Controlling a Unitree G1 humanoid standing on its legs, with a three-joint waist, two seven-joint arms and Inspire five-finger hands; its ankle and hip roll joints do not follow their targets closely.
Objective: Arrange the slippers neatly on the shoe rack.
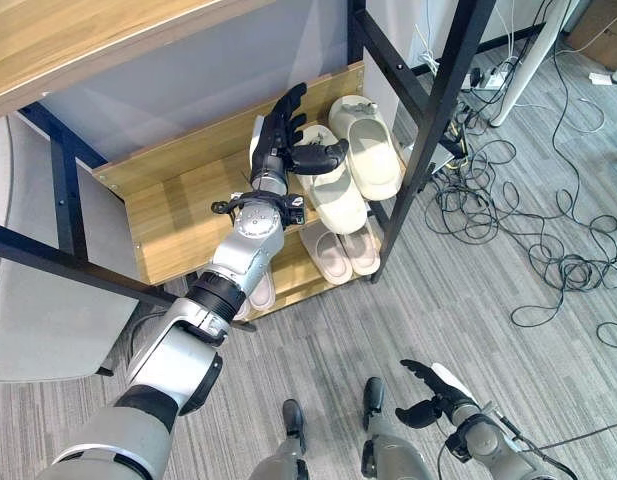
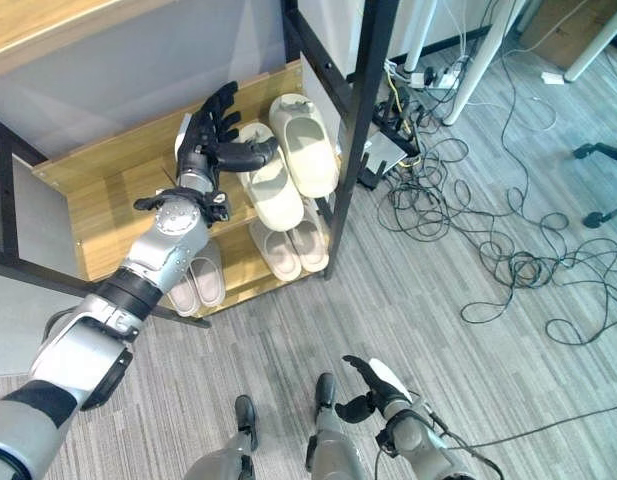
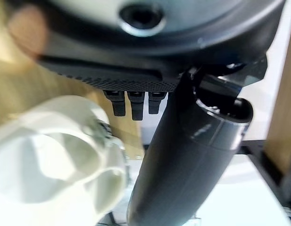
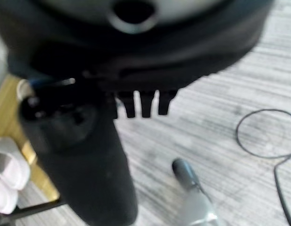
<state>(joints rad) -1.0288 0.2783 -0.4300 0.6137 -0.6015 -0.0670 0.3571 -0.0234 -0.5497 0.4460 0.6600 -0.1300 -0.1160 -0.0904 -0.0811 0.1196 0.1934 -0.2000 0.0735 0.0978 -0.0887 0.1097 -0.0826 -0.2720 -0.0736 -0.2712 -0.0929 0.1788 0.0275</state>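
Grey striped carpet (image 1: pixel 458 300) covers the floor of what looks like an office, with a black-framed shoe rack (image 1: pixel 428 110) of pale wood shelves standing on it and a tangle of black cables (image 1: pixel 548 240) strewn across the floor beyond the rack's right post.

Starting at the rack's left side, the upper shelf (image 1: pixel 178 215) is bare wood. On the lower shelf, near its front edge, a pale pink slipper (image 2: pixel 198 280) peeks out from under the left arm. The left hand (image 1: pixel 283 135) reaches over the middle of the upper shelf, its fingers (image 1: pixel 288 105) spread and straight, thumb stretched sideways over the nearer cream slipper (image 1: pixel 338 195); whether it touches cannot be told. That slipper lies beside its twin, the far cream slipper (image 1: pixel 368 145), both toward the shelf's right end, toes pointing to the back board, the nearer one set a little further forward. Below them, at the right end of the lower shelf, sits a second pink pair (image 1: pixel 340 250).

The slippers look like moulded foam: probably light, springy, slightly grippy, not fragile. A push on the heel or side wall should slide one along the smooth wood; to lift, pinching the strap over the toe looks best.

Lower right, the right hand (image 1: pixel 433 395) hangs over the carpet, fingers spread open, holding nothing.
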